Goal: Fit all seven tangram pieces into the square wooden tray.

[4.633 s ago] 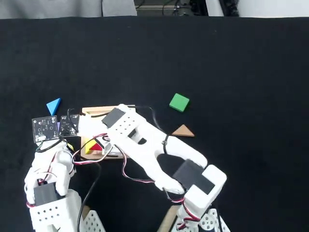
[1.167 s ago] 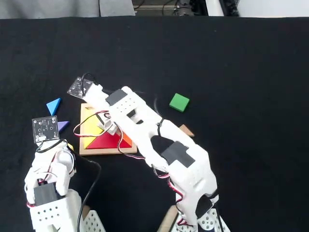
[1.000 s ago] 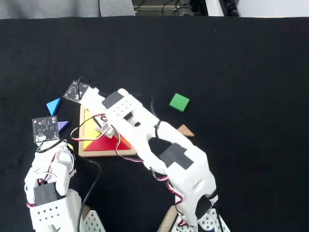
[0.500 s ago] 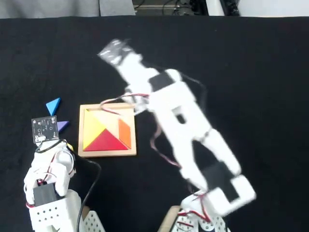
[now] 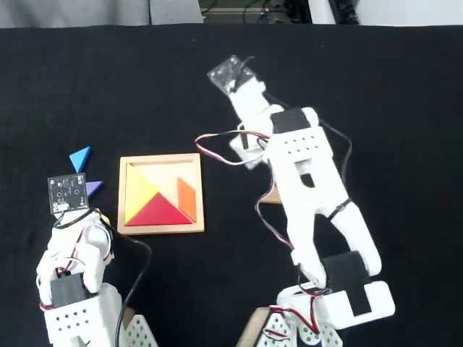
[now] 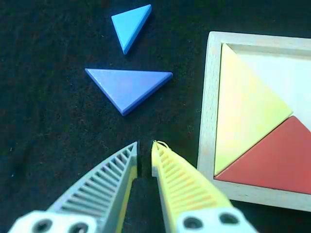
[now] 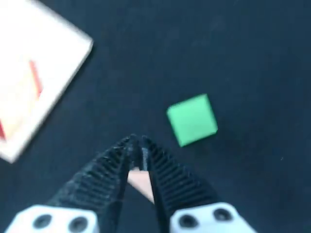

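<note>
The square wooden tray [image 5: 160,228] lies left of centre and holds a yellow triangle [image 5: 139,194], a red triangle [image 5: 159,213] and an orange piece [image 5: 187,197]. Left of it lie a light-blue triangle [image 5: 80,157] and a purple triangle [image 6: 129,86]. My left gripper [image 6: 145,145] is slightly open and empty, just short of the purple triangle and beside the tray's wall [image 6: 208,97]. My right gripper [image 7: 138,141] is shut and hangs above the cloth near the green square [image 7: 192,120]. A tan sliver shows behind its tips. The right arm [image 5: 296,155] partly covers a brown triangle [image 5: 270,196].
Black cloth covers the whole table. A corner of the tray [image 7: 43,92] shows in the right wrist view, well away from the green square. Wide free cloth lies to the right and at the back. Both arm bases stand at the front edge.
The right arm has swung off the tray to the right and farther back, uncovering the tray and its three pieces. The left arm has kept still.
</note>
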### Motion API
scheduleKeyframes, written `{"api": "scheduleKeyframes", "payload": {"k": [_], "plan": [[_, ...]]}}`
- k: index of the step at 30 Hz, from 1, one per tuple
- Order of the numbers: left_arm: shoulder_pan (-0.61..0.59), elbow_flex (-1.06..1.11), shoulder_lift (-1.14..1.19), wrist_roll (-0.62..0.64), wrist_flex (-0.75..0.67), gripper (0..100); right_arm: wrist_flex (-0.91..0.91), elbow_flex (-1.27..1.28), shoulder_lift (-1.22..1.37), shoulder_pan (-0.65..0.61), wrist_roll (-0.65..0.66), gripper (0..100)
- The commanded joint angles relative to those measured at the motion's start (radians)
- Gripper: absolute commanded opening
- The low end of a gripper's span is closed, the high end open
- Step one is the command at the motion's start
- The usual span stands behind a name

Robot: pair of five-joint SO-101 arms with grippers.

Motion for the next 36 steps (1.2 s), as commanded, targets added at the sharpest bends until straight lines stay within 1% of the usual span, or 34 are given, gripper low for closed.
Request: {"api": "scheduleKeyframes", "payload": {"k": [1,5,7,10,11,15,20,25,29,36], "plan": [[0.010,-0.002,-0.005,-0.006,-0.018,7,0.087,0.102,-0.015,0.037,0.190,1.2],[0.012,-0.002,-0.005,-0.008,-0.018,7,0.089,0.232,-0.058,0.080,0.198,1.2],[0.012,-0.002,-0.005,-0.008,-0.018,7,0.091,0.300,-0.079,0.124,0.206,1.2],[0.012,-0.001,-0.005,-0.008,-0.018,7,0.083,0.384,-0.088,0.187,0.295,1.1],[0.012,-0.001,-0.005,-0.008,-0.018,7,0.077,0.400,-0.088,0.209,0.315,1.1],[0.012,-0.001,-0.005,-0.008,-0.018,7,0.023,0.414,-0.088,0.281,0.322,1.1],[0.012,-0.001,-0.005,-0.008,-0.018,7,-0.057,0.418,-0.039,0.290,0.324,1.1],[0.012,-0.001,-0.005,-0.008,-0.017,7,-0.121,0.375,0.074,0.284,0.318,1.1],[0.012,-0.001,-0.005,-0.008,-0.015,7,-0.120,0.292,0.160,0.285,0.315,1.1],[0.012,-0.001,-0.005,-0.008,-0.014,7,-0.121,0.081,0.331,0.281,0.229,1.1]]}}
